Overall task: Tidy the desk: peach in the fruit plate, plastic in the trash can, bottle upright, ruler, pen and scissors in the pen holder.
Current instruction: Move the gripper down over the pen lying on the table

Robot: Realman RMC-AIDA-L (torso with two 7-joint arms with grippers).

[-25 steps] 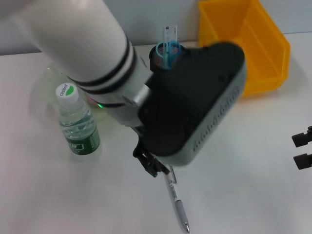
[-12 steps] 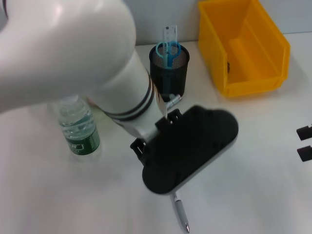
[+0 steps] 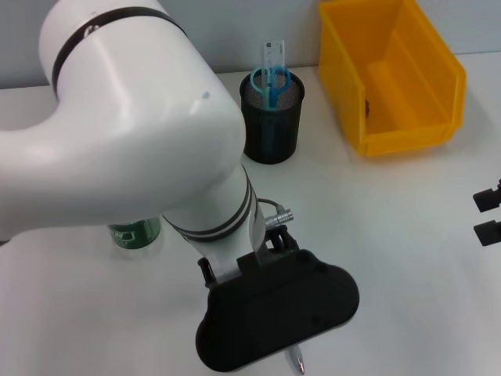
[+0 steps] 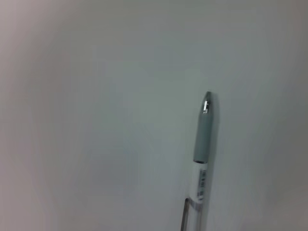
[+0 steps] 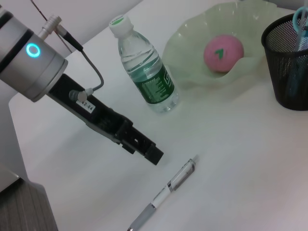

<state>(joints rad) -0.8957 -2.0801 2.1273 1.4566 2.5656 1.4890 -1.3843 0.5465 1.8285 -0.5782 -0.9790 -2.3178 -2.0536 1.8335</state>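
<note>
Left gripper (image 5: pixel 153 155) has moved down toward the pen (image 5: pixel 166 190), now just above it; whether its jaws are apart cannot be told; pen still ungrasped on desk (image 3: pixel 407 258)

Besides the desk, the things on it and the robot, you have only two things in view. In the head view, a plain pale grey-blue wall (image 3: pixel 235 35) runs along the far edge of the desk (image 3: pixel 407 243) and fills the top strip of the picture; it is bare and even in tone, with nothing hanging on it. In the right wrist view, past the corner where the desk's edge ends, you see a dark grey surface (image 5: pixel 26 211) with fine parallel ribs or stripes. It lies lower than the desk top, and you cannot tell whether it is flooring or the side of some furniture.
</note>
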